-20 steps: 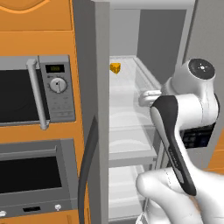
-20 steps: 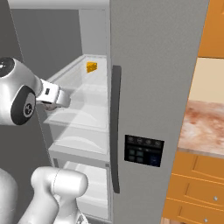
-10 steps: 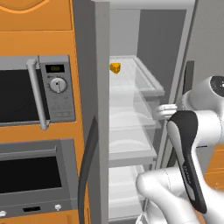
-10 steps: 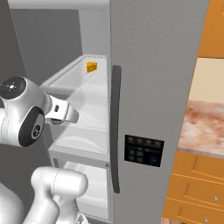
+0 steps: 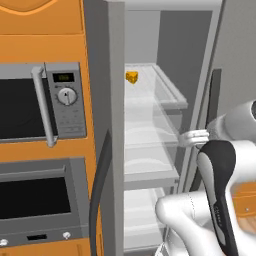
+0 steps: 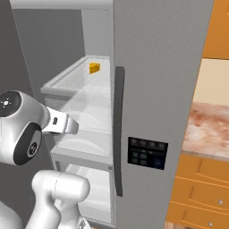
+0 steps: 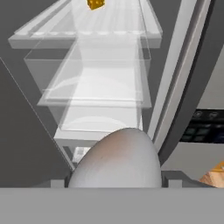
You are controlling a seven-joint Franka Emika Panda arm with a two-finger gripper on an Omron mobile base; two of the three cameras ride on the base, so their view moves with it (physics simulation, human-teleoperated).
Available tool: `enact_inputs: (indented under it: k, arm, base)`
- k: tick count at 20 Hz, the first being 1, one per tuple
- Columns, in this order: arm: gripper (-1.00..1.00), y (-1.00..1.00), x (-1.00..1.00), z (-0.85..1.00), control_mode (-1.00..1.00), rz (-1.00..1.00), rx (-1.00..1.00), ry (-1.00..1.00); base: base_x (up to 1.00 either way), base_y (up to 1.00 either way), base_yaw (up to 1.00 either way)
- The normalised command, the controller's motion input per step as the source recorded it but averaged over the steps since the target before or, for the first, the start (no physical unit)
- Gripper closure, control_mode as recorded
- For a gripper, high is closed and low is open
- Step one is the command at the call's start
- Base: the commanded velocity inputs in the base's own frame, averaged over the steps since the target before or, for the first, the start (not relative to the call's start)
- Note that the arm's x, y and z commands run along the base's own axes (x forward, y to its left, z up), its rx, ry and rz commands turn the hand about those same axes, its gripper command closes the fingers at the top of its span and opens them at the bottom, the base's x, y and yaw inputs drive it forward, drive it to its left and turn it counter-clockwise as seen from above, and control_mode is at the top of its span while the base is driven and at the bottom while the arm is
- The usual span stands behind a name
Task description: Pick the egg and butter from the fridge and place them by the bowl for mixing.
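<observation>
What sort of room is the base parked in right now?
A rendered home kitchen, by the look of it: a tall grey double-door fridge stands open with a small yellow-orange butter chunk on a clear glass shelf, beside a silver-framed built-in microwave in orange cabinetry, plus a marbled countertop.

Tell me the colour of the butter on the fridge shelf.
Yellow-orange; the butter shows best in the left base view.

**What I cannot make out**

My egg (image 7: 116,159) swells close before my hand camera, its lower part cut off at the bottom. It hides my fingertips. The butter (image 7: 95,4) is clipped by the top edge.
</observation>
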Motion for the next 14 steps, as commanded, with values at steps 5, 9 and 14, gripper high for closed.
enact_inputs:
  k: [5,9,14]
  arm:
    - [1.00,0.00,0.00,0.00,1.00,0.00,0.00,0.00]
    - [1.00,0.00,0.00,0.00,1.00,0.00,0.00,0.00]
    - [1.00,0.00,0.00,0.00,1.00,0.00,0.00,0.00]
  base:
    - [-1.00,-0.23,0.22]
    - [-0.84,-0.23,0.70]
    - [-0.49,-0.07,0.86]
